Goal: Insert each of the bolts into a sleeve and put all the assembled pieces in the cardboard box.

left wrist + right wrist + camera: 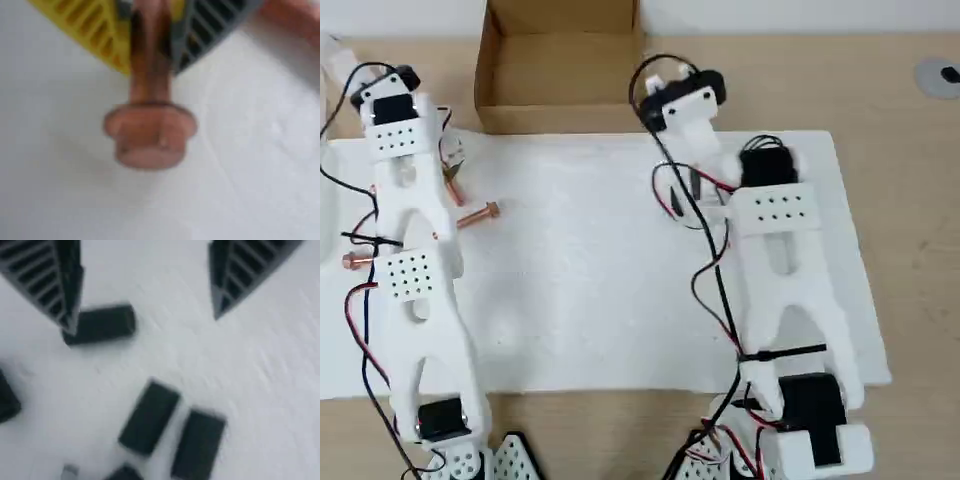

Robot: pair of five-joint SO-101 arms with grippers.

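Just beyond the mat's [600,300] far edge, cardboard box [560,118].

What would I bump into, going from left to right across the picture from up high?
left arm → cardboard box → right arm → grey disc

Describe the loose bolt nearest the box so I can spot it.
Start at the white pad, beside the left arm. The bolt lies flat in the open, head toward the pad's middle. Its neighbour is clamped in the left gripper.
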